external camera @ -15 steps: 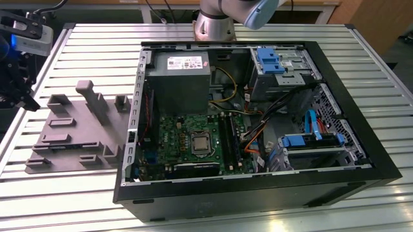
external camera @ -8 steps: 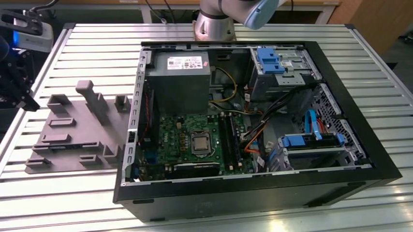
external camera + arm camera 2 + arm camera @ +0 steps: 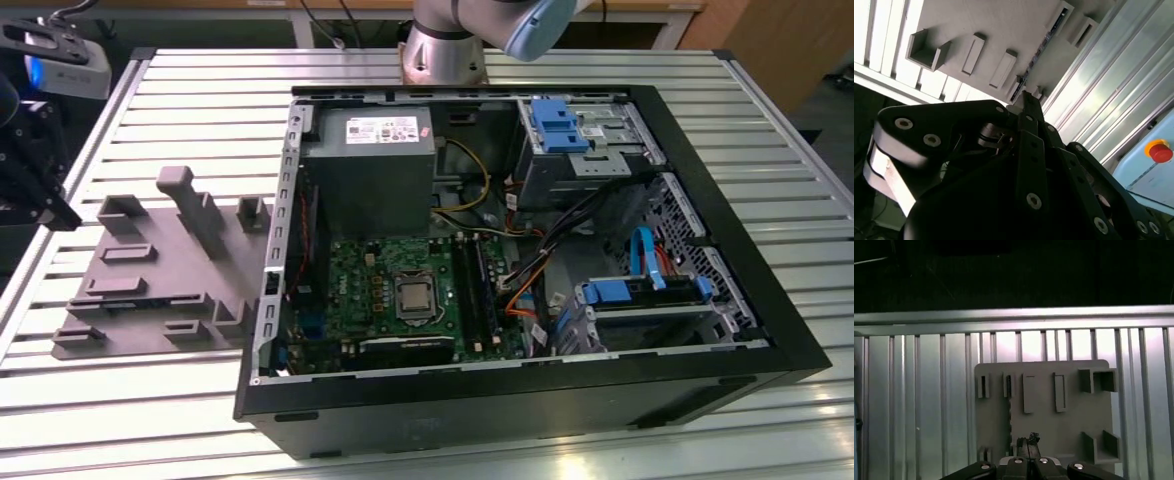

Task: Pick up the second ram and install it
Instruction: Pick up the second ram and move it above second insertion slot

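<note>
Exterior view: note the tray beside the computer case. Second wrist view: find the memory stick edgewise in a tray slot, near the gripper, clenched on nothing. First wrist view: same layout. Likely light, stiff, fragile; pinch flat faces mid-length.

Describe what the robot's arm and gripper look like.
In the exterior view the arm is a round, silver-grey metal tube with a light blue cap on its joint. In both wrist views the gripper is matt black, built of flat linked bars dotted with round silver screw heads, and narrows to a slim tip.
</note>
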You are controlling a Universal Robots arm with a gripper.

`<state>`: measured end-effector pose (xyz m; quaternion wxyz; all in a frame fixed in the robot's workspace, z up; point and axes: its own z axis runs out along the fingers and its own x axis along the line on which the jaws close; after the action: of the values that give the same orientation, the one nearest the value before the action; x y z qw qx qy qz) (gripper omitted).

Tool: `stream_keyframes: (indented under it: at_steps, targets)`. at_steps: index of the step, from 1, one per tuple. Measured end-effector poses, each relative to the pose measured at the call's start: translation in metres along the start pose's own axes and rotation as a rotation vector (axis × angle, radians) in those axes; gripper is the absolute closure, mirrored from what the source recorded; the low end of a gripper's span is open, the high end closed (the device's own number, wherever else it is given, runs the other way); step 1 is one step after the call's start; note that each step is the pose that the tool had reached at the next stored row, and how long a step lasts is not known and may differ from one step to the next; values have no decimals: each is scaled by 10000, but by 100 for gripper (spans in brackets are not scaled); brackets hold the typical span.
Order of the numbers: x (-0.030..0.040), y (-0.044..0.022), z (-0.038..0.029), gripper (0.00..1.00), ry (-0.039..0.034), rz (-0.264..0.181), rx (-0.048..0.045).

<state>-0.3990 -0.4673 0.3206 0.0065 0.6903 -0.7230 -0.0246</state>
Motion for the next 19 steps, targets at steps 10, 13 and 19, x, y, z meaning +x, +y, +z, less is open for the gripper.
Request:
stream_keyframes:
  at_steps: [10, 13, 19]
  targets:
    - [1, -1, 20, 89, 15, -341, -8]
    - [1, -1, 36, 89, 15, -338, -8]
    - [2, -3, 72, 89, 16, -336, -9]
